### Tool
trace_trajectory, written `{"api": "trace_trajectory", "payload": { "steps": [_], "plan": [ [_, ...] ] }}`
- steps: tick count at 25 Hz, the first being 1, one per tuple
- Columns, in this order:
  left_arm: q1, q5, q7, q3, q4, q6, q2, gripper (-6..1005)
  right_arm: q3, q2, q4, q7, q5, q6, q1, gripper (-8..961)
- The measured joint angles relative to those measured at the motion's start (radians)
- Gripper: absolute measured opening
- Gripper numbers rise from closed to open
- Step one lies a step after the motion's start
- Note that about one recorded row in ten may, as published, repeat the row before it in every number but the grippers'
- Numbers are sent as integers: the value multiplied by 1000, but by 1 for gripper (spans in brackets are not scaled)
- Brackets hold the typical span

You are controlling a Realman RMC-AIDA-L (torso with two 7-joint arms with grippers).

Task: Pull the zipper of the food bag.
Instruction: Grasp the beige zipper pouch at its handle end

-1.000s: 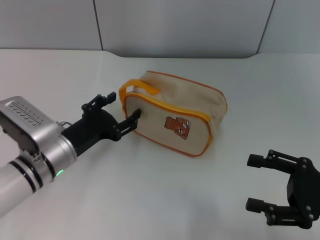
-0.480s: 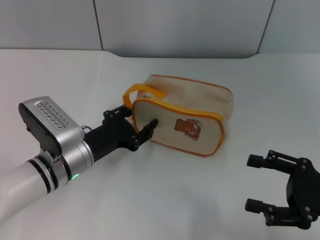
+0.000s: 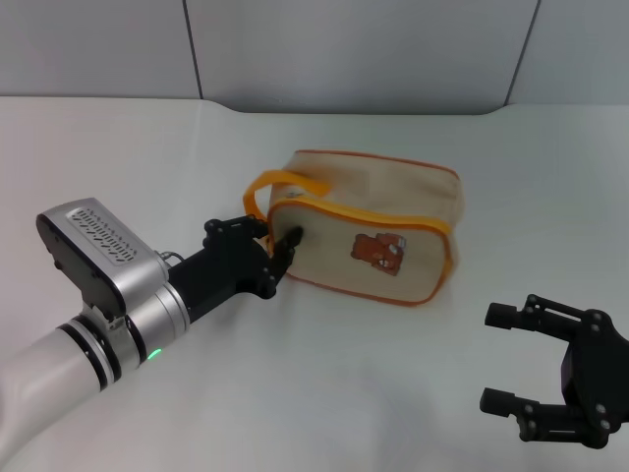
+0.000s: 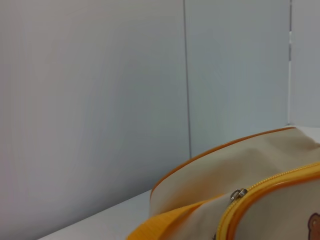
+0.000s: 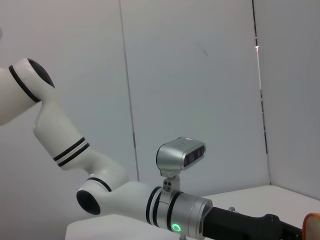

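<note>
Food bag: beige canvas, orange piping, brown bear print on the face turned toward the near edge of the table. It lies near the middle of the table, somewhat toward the far edge. Its orange loop handle sits at the end facing the table's left edge. Contents cannot be seen.

Zipper: runs along the orange-trimmed edge; in the left wrist view a small silver pull tab shows at the bend of the trim, beside the handle strap.

Left gripper: reaches in from the near left corner to the bag's handle end. Its fingers are spread to either side of that end's corner; one fingertip touches the printed face just below the trim, the other lies by the handle. Whether anything is pinched cannot be told.

Right gripper: hovers at the near right corner, well apart from the bag, fingers spread wide and holding nothing.
</note>
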Motion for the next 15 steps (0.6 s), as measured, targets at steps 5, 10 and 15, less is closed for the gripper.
{"api": "trace_trajectory", "payload": {
  "steps": [5,10,15],
  "plan": [
    [7,31,4,6,-11,46,0,239,0,1,1,0,2,3,-9,833],
    [21,43,26,5,-12,93,0,180,0,1,1,0,3,3,-12,833],
    [37,43,35,5,-21,120,0,123,1,1,0,-1,4,2,-21,835]
  ]
}}
